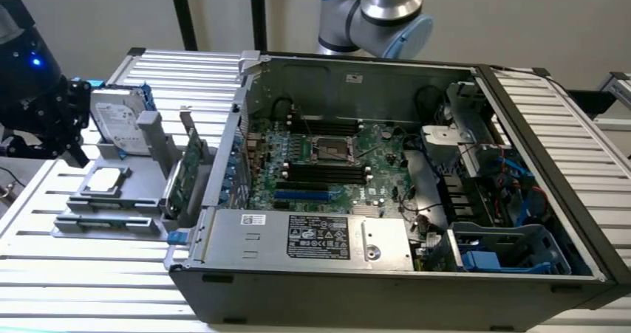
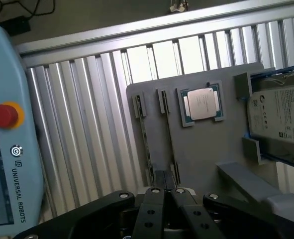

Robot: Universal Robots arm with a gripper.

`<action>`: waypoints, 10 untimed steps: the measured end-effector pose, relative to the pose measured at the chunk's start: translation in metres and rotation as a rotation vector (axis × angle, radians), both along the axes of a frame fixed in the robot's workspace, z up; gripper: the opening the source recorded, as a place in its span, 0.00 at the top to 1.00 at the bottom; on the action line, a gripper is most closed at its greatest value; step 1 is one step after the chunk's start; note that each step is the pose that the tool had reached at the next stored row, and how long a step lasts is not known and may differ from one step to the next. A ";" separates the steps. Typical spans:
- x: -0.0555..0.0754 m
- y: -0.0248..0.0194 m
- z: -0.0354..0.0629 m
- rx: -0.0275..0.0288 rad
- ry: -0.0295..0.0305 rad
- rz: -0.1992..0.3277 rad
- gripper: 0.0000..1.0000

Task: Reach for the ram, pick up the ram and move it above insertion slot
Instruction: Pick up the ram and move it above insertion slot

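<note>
Wrist view: your black two-finger gripper (image 2: 164, 181) has its fingers pressed fully together, with nothing between them. It hangs over one edge of the flat grey plastic holder plate (image 2: 199, 149), tips well above the level of its two narrow parallel slots. The ram (image 2: 146, 142) is the long thin strip standing on edge in the slot farther from the square silver processor chip (image 2: 202, 103). You see it edge-on, so chips and colour can't be made out. A second similar thin strip (image 2: 169, 137) stands in the neighbouring slot. The tips look near both strip ends, but they don't touch. The silver boxy hard drive (image 2: 281, 114) sits in a bracket on the plate, on the processor's other side. The pale blue teach pendant with a red round button (image 2: 2, 114) lies off the plate on the ribbed aluminium table (image 2: 87, 124).

Exterior view: the gripper is at the exterior view's left, over the holder plate. The upright green expansion card with metal bracket (image 1: 188, 174) stands between the plate and the open dark grey computer case (image 1: 394, 274), which has a green motherboard (image 1: 326, 156) inside.
</note>
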State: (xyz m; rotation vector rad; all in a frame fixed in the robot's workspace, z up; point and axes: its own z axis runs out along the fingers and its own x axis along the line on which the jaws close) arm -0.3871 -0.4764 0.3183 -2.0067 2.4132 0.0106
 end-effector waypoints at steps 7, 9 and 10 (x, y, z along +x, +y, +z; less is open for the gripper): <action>0.000 0.0024 -0.0011 0.0001 0.0098 0.021 0.88; 0.000 0.0024 -0.0012 0.0002 0.0183 0.022 0.76; 0.000 0.0024 -0.0012 0.0002 0.0214 0.022 0.76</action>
